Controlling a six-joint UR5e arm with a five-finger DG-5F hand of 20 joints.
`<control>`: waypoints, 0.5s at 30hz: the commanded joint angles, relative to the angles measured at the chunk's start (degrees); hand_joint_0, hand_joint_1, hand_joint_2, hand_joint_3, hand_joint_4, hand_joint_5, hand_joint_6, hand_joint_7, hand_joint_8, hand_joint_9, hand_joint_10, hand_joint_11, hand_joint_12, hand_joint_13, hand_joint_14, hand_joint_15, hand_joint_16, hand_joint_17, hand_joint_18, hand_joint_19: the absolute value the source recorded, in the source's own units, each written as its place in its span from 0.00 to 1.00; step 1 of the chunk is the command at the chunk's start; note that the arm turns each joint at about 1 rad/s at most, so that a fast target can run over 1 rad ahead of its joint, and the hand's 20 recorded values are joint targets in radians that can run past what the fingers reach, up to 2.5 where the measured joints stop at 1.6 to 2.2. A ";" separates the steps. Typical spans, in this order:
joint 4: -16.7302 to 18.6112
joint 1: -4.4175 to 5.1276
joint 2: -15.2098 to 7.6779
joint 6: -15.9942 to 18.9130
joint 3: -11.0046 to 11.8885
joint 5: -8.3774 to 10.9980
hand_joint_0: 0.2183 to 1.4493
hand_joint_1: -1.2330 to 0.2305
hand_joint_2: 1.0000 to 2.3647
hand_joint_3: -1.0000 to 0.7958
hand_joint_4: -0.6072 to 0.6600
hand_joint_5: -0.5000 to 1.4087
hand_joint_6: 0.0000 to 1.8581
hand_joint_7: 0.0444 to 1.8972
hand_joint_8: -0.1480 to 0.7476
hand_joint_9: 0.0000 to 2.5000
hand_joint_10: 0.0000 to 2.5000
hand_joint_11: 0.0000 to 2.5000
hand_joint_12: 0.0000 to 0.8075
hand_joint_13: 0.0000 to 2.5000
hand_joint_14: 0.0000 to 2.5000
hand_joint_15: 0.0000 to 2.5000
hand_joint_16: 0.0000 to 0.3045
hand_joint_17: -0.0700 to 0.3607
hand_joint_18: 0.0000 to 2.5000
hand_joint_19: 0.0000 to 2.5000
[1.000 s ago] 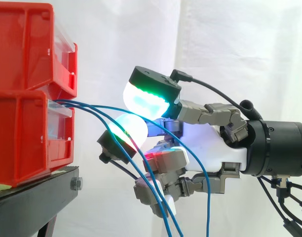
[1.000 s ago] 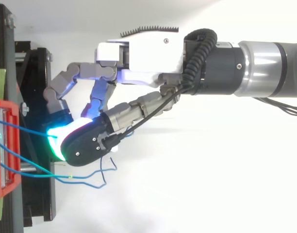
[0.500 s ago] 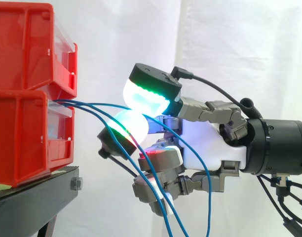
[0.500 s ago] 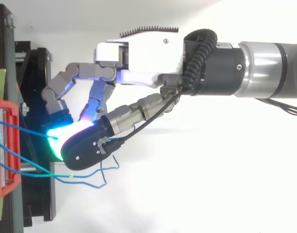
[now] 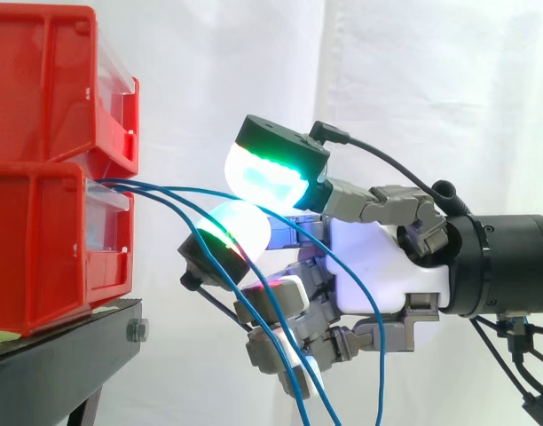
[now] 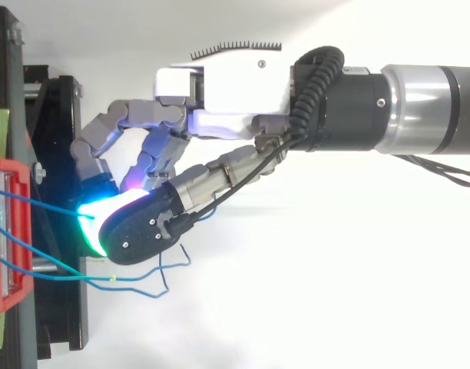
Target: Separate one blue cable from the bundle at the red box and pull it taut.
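Blue cables (image 5: 112, 184) — home: black stand (image 5: 67, 355) low on the left, two red bins (image 5: 41, 106) stacked on it.
Lower bin (image 5: 41, 257): starting place of the thin blue cables, at its front edge.
Hand (image 5: 378, 266): in from the right, near the bins but not touching them, fingers curled.
Pads (image 5: 267, 177): two of them, glowing green and white, closed together on the top cable, as far as can be seen.
Top cable (image 5: 178, 188): out of the lower bin, almost level to the pads, then hanging loose in a big loop — not tight yet.
Feel: very light, soft and bendy, smooth, so likely to slip; easy to snag on the other cables.
Best spot to hold: between the pads, a little way out from the bin, at the part lying apart from the rest.
Pull: probably slow and straight away from the bin, not too hard, for fear of yanking the end out.
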 commanded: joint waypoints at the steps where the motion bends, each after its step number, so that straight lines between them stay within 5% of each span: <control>1: 0.00 0.00 0.00 0.53 0.02 0.01 0.39 0.31 0.01 0.38 0.32 0.16 0.50 0.59 0.45 0.38 0.01 0.61 0.44 0.44 0.01 0.44 0.14 0.39 0.34 0.36; 12: -0.35 0.09 0.00 3.52 0.11 0.19 0.40 0.30 0.01 0.38 0.34 0.16 0.50 0.57 0.47 0.36 0.00 0.62 0.36 0.54 0.00 0.68 0.13 0.37 0.37 0.40; 15: -0.44 0.17 0.00 4.22 0.11 0.37 0.40 0.30 0.01 0.38 0.34 0.16 0.50 0.57 0.47 0.37 0.00 0.67 0.37 0.51 0.18 0.67 0.13 0.37 0.39 0.45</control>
